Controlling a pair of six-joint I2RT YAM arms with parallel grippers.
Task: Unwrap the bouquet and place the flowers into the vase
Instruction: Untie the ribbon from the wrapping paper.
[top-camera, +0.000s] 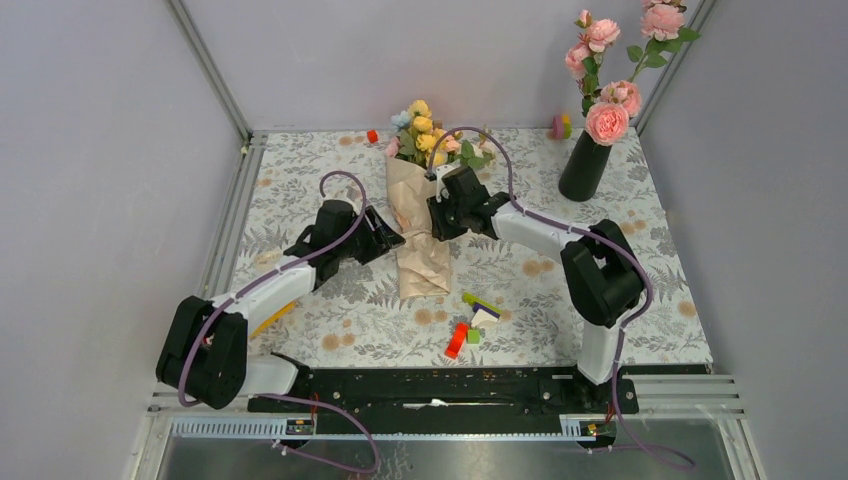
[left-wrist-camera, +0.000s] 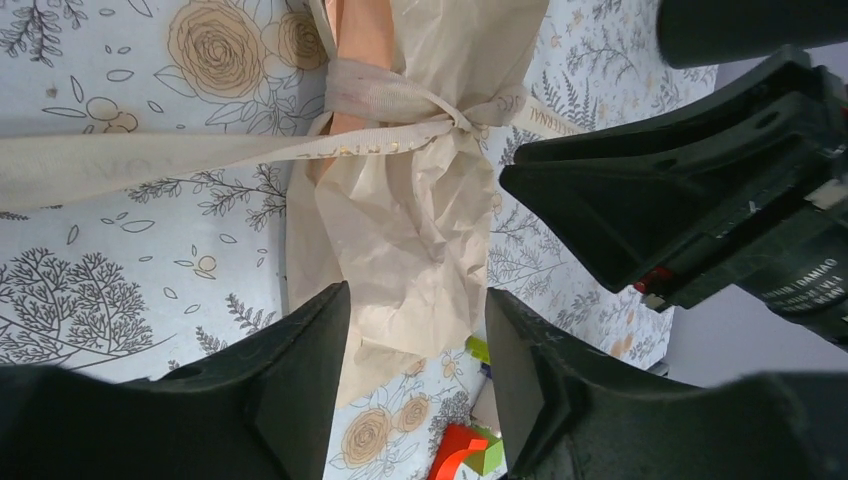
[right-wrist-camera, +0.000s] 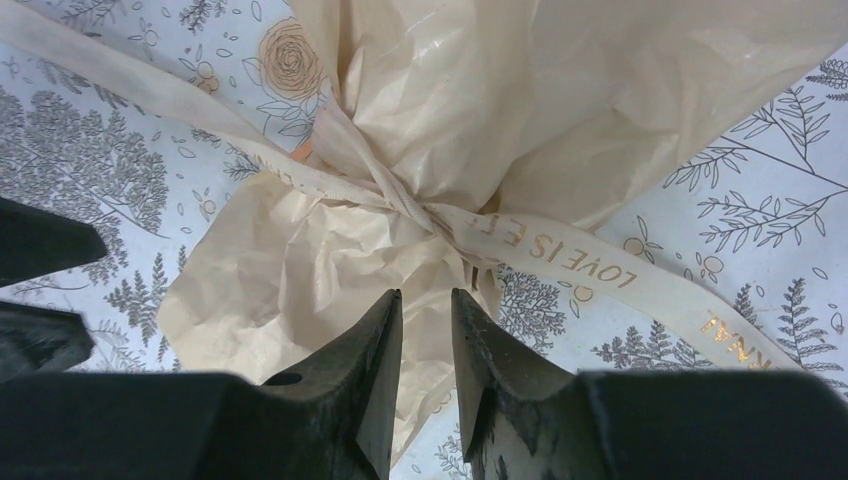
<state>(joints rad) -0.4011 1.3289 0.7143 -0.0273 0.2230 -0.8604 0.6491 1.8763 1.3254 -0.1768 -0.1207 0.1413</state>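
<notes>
Bouquet (top-camera: 415, 190) lying mid-frame on the floral table (top-camera: 620, 215), blooms (top-camera: 425, 130) toward the top, ribbon (right-wrist-camera: 560, 250) knotted round the beige wrap (top-camera: 422, 255). Left gripper (left-wrist-camera: 415, 300) at its left side, jaws half open. Right gripper (right-wrist-camera: 427, 300) at its right side, jaws narrowly parted, gripping nothing. Vase (top-camera: 585, 168) upper right, well apart.

We see a bouquet (top-camera: 422, 215) in crinkled beige paper (left-wrist-camera: 420, 230), with peach where an inner layer shows. It is tied with a cream ribbon (right-wrist-camera: 590, 262) lettered in gold. Its flowers (top-camera: 425, 128) are yellow, pink and pale blue, with green leaves. The vase (top-camera: 585, 166) is glossy black and the roses (top-camera: 607, 122) in it are pink. The surface (top-camera: 300, 170) is pale, printed with grey leaves and tan roses. The left hand (left-wrist-camera: 418, 300) and right hand (right-wrist-camera: 425, 295) are black. The blocks (top-camera: 458, 340) are red, green and yellow, and one is perhaps white.
</notes>
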